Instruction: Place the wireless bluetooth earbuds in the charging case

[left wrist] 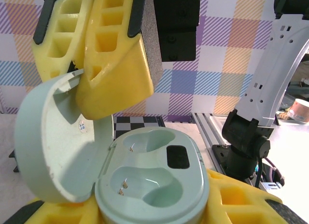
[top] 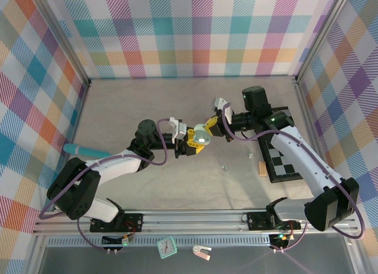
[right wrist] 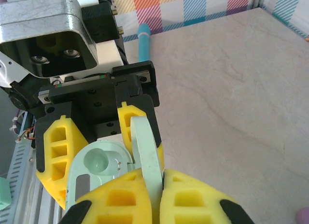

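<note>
My left hand is clamped on the base of the pale green charging case, holding it in the air above the middle of the bench. My right hand is pinched together on the case's swung-open lid.

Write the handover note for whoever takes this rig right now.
Left gripper: jaws shut on the base of the charging case.
Right gripper: jaws shut on the edge of the open lid.
Done: case open; both wells are empty.
Left: seat the earbuds. A pale speck on the table may be one; too small to tell.
</note>
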`<act>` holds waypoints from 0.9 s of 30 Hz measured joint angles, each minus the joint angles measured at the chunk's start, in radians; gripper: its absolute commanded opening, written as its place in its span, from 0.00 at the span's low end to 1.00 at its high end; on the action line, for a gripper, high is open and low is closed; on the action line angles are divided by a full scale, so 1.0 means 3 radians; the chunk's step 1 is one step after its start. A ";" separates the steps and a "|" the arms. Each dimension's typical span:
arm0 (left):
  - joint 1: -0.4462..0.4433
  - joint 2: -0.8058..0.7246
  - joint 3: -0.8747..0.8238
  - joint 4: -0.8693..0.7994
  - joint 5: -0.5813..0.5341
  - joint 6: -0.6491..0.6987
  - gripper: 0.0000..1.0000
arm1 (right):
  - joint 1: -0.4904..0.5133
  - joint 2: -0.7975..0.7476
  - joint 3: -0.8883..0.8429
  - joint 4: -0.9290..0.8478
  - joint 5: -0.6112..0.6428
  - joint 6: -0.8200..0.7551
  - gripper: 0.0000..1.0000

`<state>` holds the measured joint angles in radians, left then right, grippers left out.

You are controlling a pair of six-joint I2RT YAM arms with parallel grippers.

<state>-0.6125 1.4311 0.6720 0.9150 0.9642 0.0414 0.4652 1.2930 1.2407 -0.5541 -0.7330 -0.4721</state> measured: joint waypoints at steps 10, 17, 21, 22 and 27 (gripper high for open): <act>0.0000 0.0000 0.0000 0.0158 -0.0125 -0.0117 0.68 | 0.0000 -0.0156 -0.0233 0.0502 0.0191 0.0191 0.00; -0.0001 0.0057 -0.0006 0.0450 -0.0290 -0.0318 0.75 | 0.0004 -0.0298 -0.0402 0.0868 0.0393 0.0318 0.00; 0.0000 0.0072 -0.0006 0.0472 -0.0343 -0.0387 0.71 | 0.0019 -0.0315 -0.0426 0.0971 0.0429 0.0331 0.00; 0.0000 0.0074 -0.0006 0.0477 -0.0352 -0.0407 0.68 | 0.0025 -0.0318 -0.0430 0.0979 0.0431 0.0331 0.00; 0.0000 0.0076 -0.0006 0.0547 -0.0378 -0.0453 0.62 | 0.0041 -0.0318 -0.0444 0.1024 0.0437 0.0328 0.00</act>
<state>-0.6125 1.4540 0.6701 1.0790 0.8509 -0.0944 0.4774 1.1976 1.1076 -0.2470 -0.6018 -0.3737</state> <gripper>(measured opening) 0.621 0.088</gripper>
